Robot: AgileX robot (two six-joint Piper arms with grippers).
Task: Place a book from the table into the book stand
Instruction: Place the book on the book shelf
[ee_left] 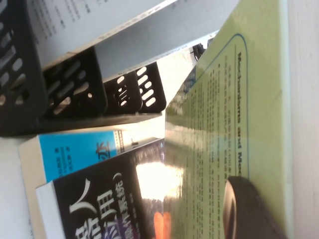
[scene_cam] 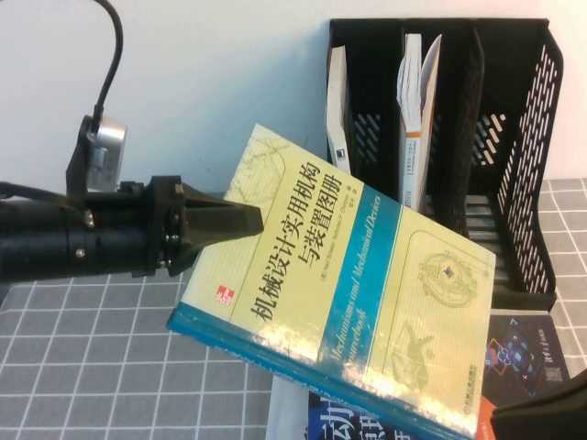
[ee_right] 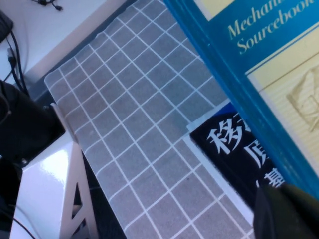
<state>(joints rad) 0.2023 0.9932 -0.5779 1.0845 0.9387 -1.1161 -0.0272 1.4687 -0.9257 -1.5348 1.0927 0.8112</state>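
Observation:
The thick pale yellow-green book [scene_cam: 348, 293] with the blue band is off the table [scene_cam: 92, 367], tilted, in front of the black three-slot book stand [scene_cam: 523, 183]. My left gripper [scene_cam: 255, 220] is shut on the book's upper left edge; one of its fingers [ee_left: 249, 211] presses on the cover [ee_left: 239, 99]. My right gripper [scene_cam: 541, 414] is at the book's lower right corner, and one of its fingers [ee_right: 289, 214] lies against the blue edge [ee_right: 259, 59]. The stand also shows in the left wrist view [ee_left: 75, 94].
A black-covered book [scene_cam: 523, 353] lies flat on the grid cloth under the raised book; it also shows in the right wrist view [ee_right: 234, 149]. Thin white books [scene_cam: 417, 92] stand in the stand's left and middle slots. The right slot looks empty. The cloth's edge [ee_right: 55, 89] ends at a white frame.

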